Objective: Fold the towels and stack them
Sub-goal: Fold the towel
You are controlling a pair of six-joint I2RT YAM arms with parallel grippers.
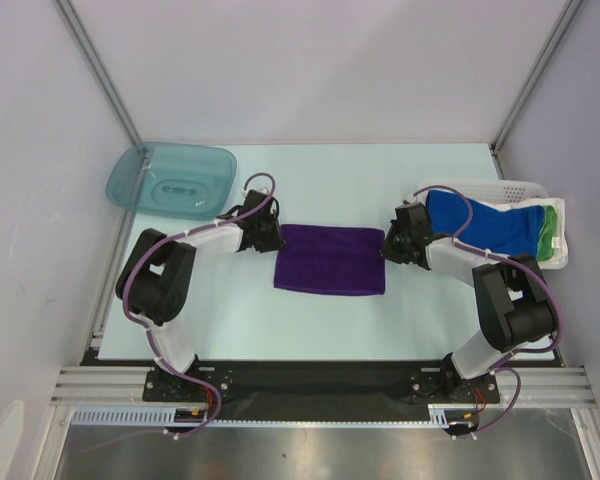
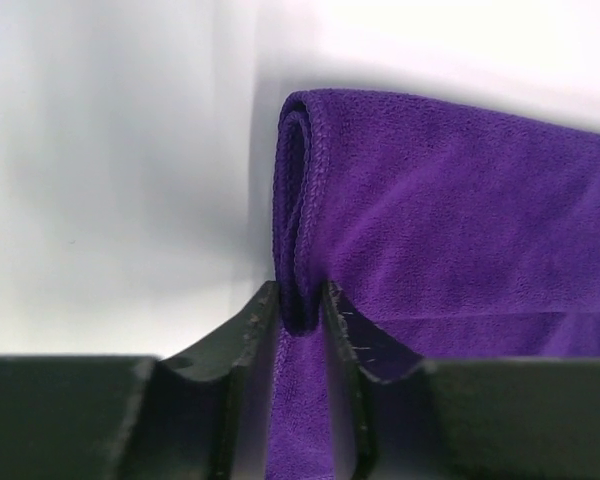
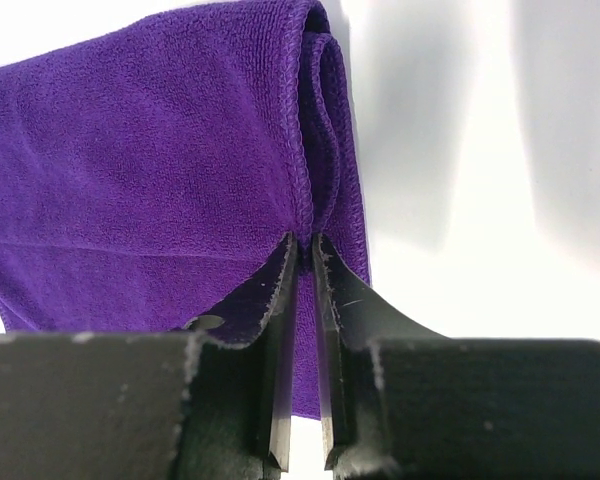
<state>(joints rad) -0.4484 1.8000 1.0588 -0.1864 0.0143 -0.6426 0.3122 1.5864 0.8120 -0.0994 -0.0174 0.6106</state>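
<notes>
Both ends pinched: rectangular purple microfibre towel (image 1: 330, 260) lies folded mid pale surface (image 1: 310, 330)!
Left end effector (image 2: 300, 300) and right end effector (image 3: 305, 243) each clamp a folded edge. The grips look shallow, so a layer could slip free on lifting and spoil the fold.

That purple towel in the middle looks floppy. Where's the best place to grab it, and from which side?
By its two short ends, one from the left and one from the right. The purple towel lies flat and folded, so its stacked layers form an edge at each end, thin enough to pinch. The left end effector and right end effector each grip there now.
</notes>
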